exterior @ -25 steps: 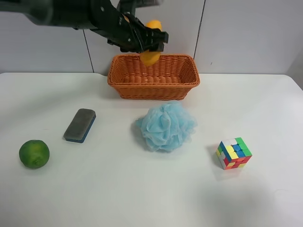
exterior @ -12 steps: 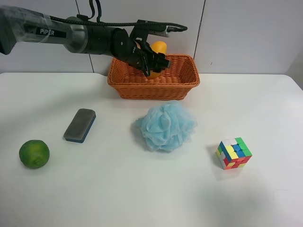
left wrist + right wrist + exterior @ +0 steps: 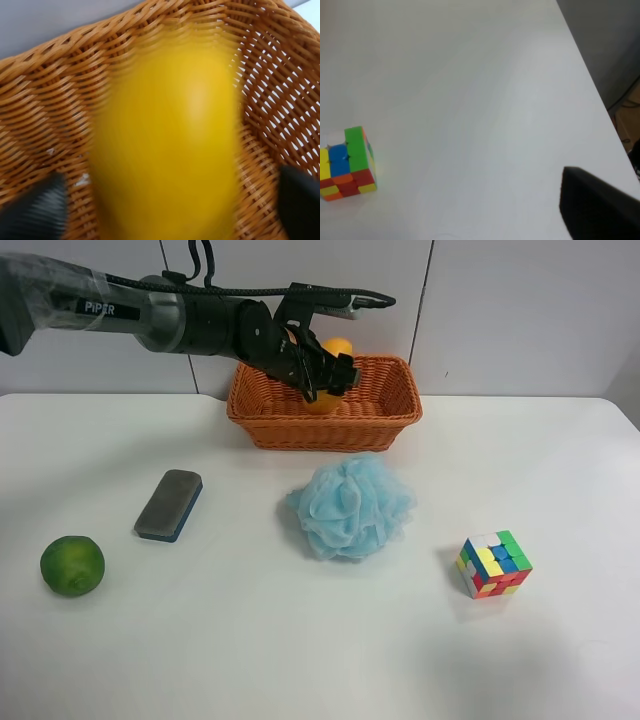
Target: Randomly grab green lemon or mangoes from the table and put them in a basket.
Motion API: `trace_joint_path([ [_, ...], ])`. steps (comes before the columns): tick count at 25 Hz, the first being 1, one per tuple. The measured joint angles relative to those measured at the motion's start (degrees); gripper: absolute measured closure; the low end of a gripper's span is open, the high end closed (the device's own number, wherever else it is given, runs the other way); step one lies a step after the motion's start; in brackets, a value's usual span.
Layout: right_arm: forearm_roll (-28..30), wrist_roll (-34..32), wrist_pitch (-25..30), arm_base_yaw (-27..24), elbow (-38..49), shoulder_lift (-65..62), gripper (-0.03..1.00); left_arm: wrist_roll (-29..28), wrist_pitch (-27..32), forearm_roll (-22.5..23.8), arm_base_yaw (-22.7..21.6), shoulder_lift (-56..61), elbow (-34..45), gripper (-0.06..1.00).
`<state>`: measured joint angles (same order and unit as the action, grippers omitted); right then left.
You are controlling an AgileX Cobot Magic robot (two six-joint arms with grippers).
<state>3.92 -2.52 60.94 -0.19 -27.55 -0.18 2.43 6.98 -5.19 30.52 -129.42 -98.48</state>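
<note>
The arm at the exterior high view's left reaches over the orange-brown wicker basket (image 3: 300, 430) at the back of the white table (image 3: 200, 640). Its left gripper (image 3: 322, 375) sits low inside the basket around the orange-yellow mango (image 3: 338, 345). In the left wrist view the mango (image 3: 165, 140) is blurred against the basket weave (image 3: 40, 100). The left gripper (image 3: 165, 210) is open, its dark fingertips (image 3: 35, 210) standing clear of the fruit on either side. The green lemon (image 3: 72, 565) lies alone at the table's front left. Of the right gripper only a dark part (image 3: 600, 210) shows.
A grey eraser block (image 3: 169, 504) lies between the lemon and the basket. A blue mesh bath sponge (image 3: 350, 507) sits in front of the basket. A colour cube (image 3: 494, 563) stands at the right and also shows in the right wrist view (image 3: 347, 164), away from the table's edge (image 3: 590, 80).
The arm came down with the mango from above the basket rim into the basket. The mango now sits slightly lower and the jaws stand apart from it.
</note>
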Motion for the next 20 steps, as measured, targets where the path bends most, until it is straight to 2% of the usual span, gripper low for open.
trace_joint_path([
  [1,0.0,0.0,0.0,0.0,0.0,0.0,0.0,0.0,0.0,0.0,0.0,0.0,0.0,0.02],
  [3,0.0,0.0,0.0,0.0,0.0,0.0,0.0,0.0,0.1,-0.1,0.0,0.0,0.0,-0.03],
  [11,0.0,0.0,0.0,0.0,0.0,0.0,0.0,0.0,1.3,-0.1,0.0,0.5,0.0,-0.05],
  [13,0.0,0.0,0.0,0.0,0.0,0.0,0.0,0.0,3.5,0.4,0.0,1.9,0.0,-0.05],
  [16,0.0,0.0,0.0,0.0,0.0,0.0,0.0,0.0,10.1,2.1,0.0,5.7,0.0,-0.05],
  [20,0.0,0.0,0.0,0.0,0.0,0.0,0.0,-0.1,21.1,8.2,0.0,14.4,0.0,-0.05],
])
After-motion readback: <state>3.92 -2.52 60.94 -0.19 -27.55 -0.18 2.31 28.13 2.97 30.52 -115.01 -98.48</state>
